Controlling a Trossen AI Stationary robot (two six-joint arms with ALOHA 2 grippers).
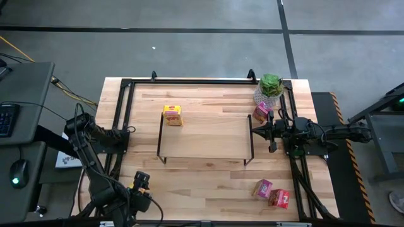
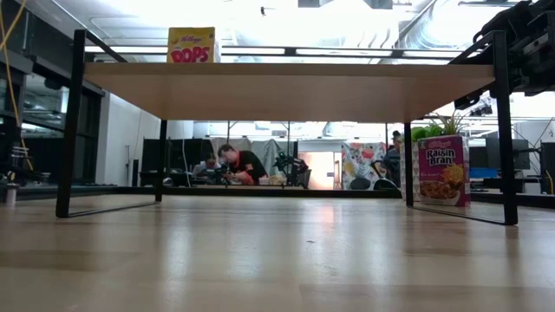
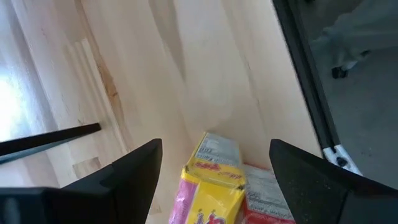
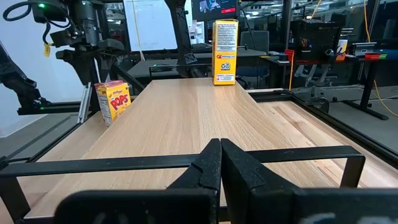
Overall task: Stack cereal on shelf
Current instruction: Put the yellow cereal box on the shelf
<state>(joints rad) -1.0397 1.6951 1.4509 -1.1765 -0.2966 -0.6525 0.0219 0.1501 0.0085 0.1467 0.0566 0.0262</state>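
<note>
The shelf (image 1: pixel 205 135) stands mid-table. One yellow cereal box (image 1: pixel 172 115) (image 2: pixel 192 43) (image 4: pixel 225 43) stands on the shelf top near its far left corner. A second yellow box (image 3: pixel 214 180) (image 4: pixel 112 99) stands on the table by the near left corner, right beside a red box (image 3: pixel 267 199). My left gripper (image 3: pixel 216 146) (image 1: pixel 141 183) hangs over them, pointing down and open. One finger is on either side of the yellow box, clear of it. The arm hides both boxes in the high view. My right gripper (image 4: pixel 221 155) (image 1: pixel 257 131) waits shut and level at the shelf's right end.
A pink cereal box (image 1: pixel 261 112) (image 2: pixel 442 169) stands on the table beside a potted plant (image 1: pixel 271 85) at the far right. A pink box (image 1: pixel 262 188) and a red box (image 1: pixel 279 198) lie near the right front corner. A black frame (image 1: pixel 189 81) rims the table. People sit in the room behind (image 2: pixel 238 165).
</note>
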